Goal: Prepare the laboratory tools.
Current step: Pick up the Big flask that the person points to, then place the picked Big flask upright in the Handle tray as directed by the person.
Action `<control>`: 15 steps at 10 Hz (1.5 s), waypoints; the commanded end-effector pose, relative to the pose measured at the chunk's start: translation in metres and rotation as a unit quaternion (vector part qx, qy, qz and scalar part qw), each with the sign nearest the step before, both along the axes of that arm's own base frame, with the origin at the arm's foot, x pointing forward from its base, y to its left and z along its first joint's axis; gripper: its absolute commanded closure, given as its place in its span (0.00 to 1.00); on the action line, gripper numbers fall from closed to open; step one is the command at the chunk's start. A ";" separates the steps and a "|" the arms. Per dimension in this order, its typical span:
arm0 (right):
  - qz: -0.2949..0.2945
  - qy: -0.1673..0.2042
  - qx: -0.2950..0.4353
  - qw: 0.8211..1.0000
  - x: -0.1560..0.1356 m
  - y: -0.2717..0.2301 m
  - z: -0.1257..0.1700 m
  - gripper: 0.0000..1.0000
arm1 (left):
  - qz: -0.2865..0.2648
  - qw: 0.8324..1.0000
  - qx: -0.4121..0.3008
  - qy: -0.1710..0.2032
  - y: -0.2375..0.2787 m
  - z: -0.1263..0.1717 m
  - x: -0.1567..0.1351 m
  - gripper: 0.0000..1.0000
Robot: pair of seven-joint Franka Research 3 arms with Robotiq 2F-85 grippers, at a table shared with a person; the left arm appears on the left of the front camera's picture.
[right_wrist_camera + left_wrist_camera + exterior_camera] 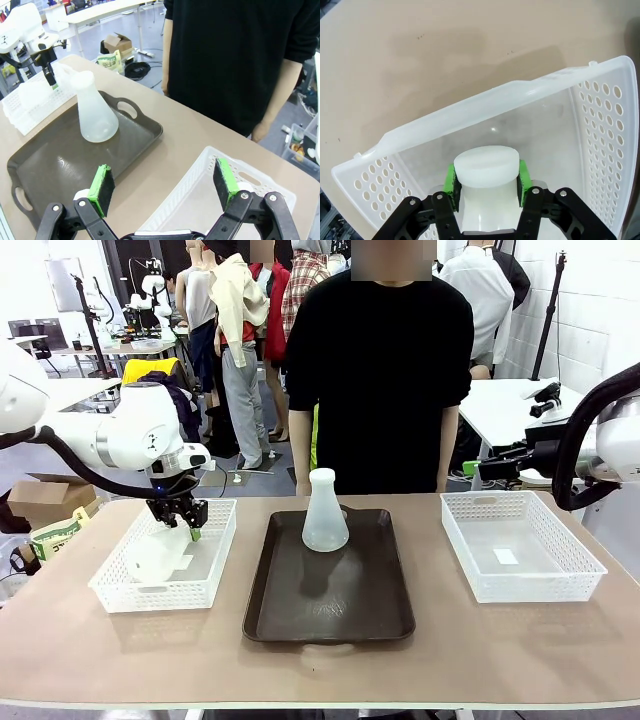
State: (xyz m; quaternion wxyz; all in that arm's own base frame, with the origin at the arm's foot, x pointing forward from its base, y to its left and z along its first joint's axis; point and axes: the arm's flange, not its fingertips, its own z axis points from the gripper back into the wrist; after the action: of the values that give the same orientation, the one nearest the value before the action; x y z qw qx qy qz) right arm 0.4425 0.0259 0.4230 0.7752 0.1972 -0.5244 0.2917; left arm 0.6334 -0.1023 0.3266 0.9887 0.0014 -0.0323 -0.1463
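Across the table in the front view, one flask [325, 512] stands upright on the dark tray [330, 625] at centre, so abt half the job looks done by my read. The second flask [158, 556] lies low in the left basket [120, 592], seemingly on its side & not yet lifted out. At its neck end the left gripper [191, 522] is down inside the basket, jaws narrow & clamped on it. No flask in the right basket [520, 585]; a person [380, 360] stands behind the tray, arms at sides. Left wrist view: green pads [451, 181] press on both sides of the second flask's neck just under its rim, w/ the basket wall beyond; grip looks centred. Right wrist view: right gripper [165, 187] gapes wide w/ nothing betw. its pads, hovering by the right basket, and the upright flask is well apart from it on the tray. Left to do, I'd judge: lift the second flask out & set it upright on the tray beside the first.
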 end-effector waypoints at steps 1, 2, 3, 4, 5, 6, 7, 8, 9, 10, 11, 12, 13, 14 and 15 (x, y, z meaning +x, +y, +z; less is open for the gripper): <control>0.000 0.003 -0.002 1.000 -0.001 0.000 -0.001 0.00 | 0.013 1.000 0.006 0.016 -0.006 0.000 0.004 1.00; 0.000 0.003 -0.002 1.000 -0.001 0.000 -0.001 0.00 | 0.000 1.000 0.000 0.000 0.000 0.000 0.000 1.00; 0.000 0.003 -0.002 1.000 -0.001 0.000 -0.001 0.00 | 0.000 1.000 0.000 0.000 0.000 0.000 0.000 1.00; 0.000 0.003 -0.002 1.000 -0.001 0.000 -0.001 0.00 | 0.000 1.000 0.000 0.000 0.000 0.000 0.000 1.00; 0.000 0.003 -0.002 1.000 -0.001 0.000 -0.001 0.00 | 0.000 1.000 0.000 0.000 0.000 0.000 0.000 1.00; 0.000 0.003 -0.002 1.000 -0.001 0.000 -0.001 0.00 | 0.000 1.000 0.000 0.000 0.000 0.000 0.000 1.00; 0.000 0.003 -0.002 1.000 -0.001 0.000 -0.001 0.00 | 0.000 1.000 0.000 0.000 0.000 0.000 0.000 1.00; 0.000 0.003 -0.002 1.000 -0.001 0.000 -0.001 0.00 | 0.000 1.000 0.000 0.000 0.000 0.000 0.000 1.00; 0.000 0.003 -0.002 1.000 -0.001 0.000 -0.001 0.00 | 0.000 1.000 0.000 0.000 0.000 0.000 0.000 1.00; 0.000 0.003 -0.002 1.000 -0.001 0.000 -0.001 0.00 | 0.000 1.000 0.000 0.000 0.000 0.000 0.000 1.00; 0.000 0.003 -0.002 1.000 -0.001 0.000 -0.001 0.00 | 0.000 1.000 0.000 0.000 0.000 0.000 0.000 1.00; 0.000 0.003 -0.002 1.000 -0.001 0.000 -0.001 0.00 | 0.000 1.000 0.000 0.000 0.000 0.000 0.000 1.00; 0.000 0.003 -0.002 1.000 -0.001 0.000 -0.001 0.00 | 0.000 1.000 0.000 0.000 0.000 0.000 0.000 1.00; 0.000 0.003 -0.002 1.000 -0.001 0.000 -0.001 0.00 | 0.000 1.000 0.000 0.000 0.000 0.000 0.000 1.00; 0.000 0.003 -0.002 1.000 -0.001 0.000 -0.001 0.00 | 0.000 1.000 0.000 0.000 0.000 0.000 0.000 1.00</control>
State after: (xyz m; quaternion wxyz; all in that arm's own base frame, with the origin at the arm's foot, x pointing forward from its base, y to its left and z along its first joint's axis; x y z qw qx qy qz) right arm 0.4425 0.0259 0.4230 0.7752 0.1972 -0.5244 0.2917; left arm 0.6329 -0.1034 0.3267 0.9887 0.0012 -0.0290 -0.1470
